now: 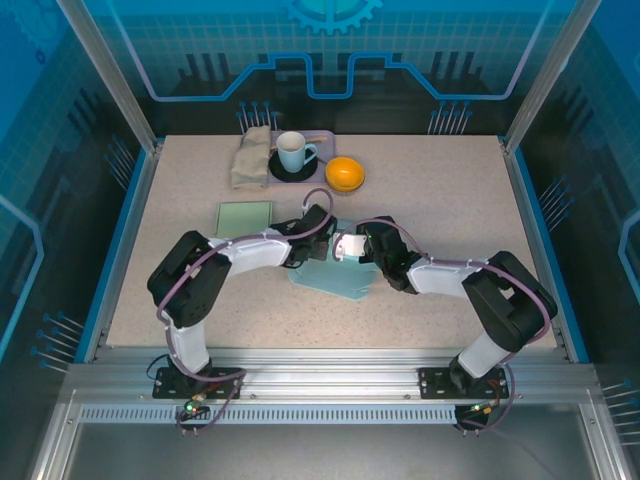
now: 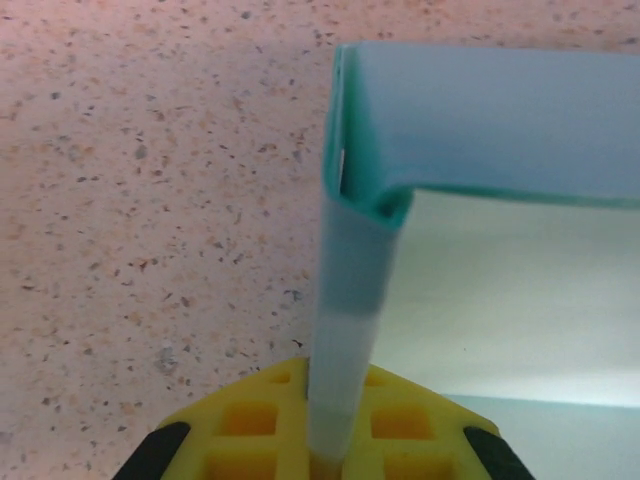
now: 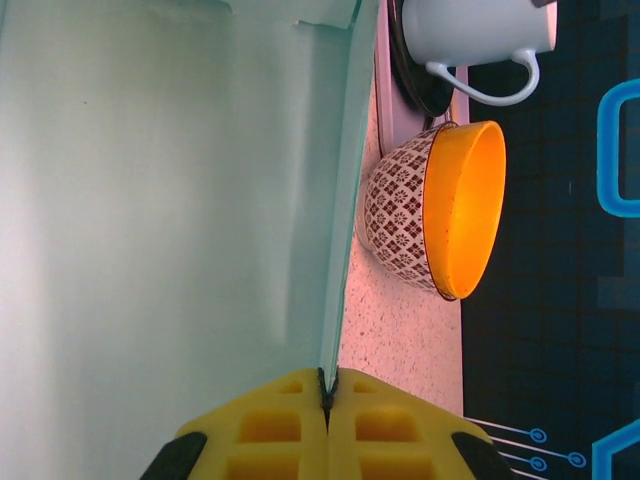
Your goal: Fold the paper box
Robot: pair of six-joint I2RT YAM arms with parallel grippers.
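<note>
Mid-fold at the table's (image 1: 450, 200) centre: the left gripper (image 2: 330, 455), clamped shut, pinches an upright wall of the box (image 1: 332, 280), its top flap bent toward 3 o'clock in the left wrist view. The right gripper (image 3: 327, 392), also shut, nips another raised edge. A bowl (image 3: 440, 210) sits at 12 o'clock from the box. Judged from this, some walls are up, and the rest need raising and locking.

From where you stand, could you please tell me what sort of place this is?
Probably a robot test cell: a speckled tabletop boxed in by an aluminium frame and blue printed panels, with a light blue mug, an orange bowl and a folded cloth as props.
</note>
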